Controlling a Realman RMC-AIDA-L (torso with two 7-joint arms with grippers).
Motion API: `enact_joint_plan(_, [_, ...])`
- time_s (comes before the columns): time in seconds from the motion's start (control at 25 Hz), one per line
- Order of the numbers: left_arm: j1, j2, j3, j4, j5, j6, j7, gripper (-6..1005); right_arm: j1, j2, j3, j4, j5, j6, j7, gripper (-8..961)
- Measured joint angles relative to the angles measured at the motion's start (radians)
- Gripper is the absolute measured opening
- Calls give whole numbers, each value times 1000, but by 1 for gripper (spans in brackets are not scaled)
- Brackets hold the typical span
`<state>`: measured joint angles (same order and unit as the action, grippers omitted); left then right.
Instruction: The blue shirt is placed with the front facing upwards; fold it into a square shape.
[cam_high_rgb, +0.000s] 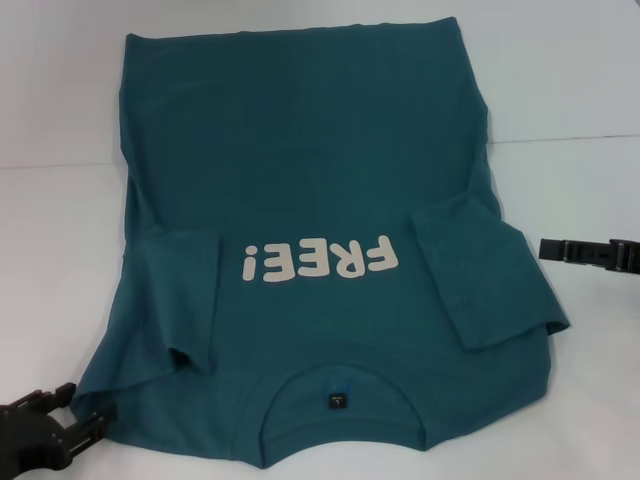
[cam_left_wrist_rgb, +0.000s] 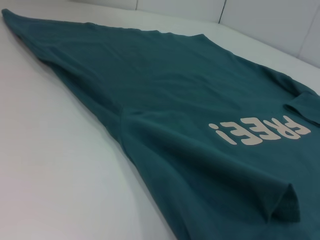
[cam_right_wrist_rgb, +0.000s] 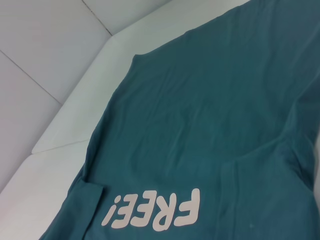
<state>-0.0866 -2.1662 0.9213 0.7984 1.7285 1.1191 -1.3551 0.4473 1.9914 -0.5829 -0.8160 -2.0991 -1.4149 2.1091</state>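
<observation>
White table (cam_high_rgb: 60, 230), blue shirt (cam_high_rgb: 300, 180) not gripped

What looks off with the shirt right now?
Nothing damaged. The shirt lies front up, both sleeves folded inward, but unevenly: the right sleeve sits askew, and the left shoulder is rumpled by the left gripper.

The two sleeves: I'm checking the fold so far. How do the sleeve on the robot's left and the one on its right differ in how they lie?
The left sleeve lies folded in over the shirt, its cuff reaching nearly to the lettering. The right sleeve is folded less far in; a corner of it sticks out past the shirt's side onto the table. The left gripper is at the left shoulder; the right gripper hangs apart from the right sleeve. Both sleeves are short and teal.
</observation>
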Motion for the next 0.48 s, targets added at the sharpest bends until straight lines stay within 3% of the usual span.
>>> enact_joint_plan(0.08, [-2,0,1,0,-2,0,14,718,1,1,0,0,0,0,2,679])
enact_joint_plan(0.48, [-6,-8,5,0,-9,-31,29,353,-4,-2,0,0,0,-5,26,677])
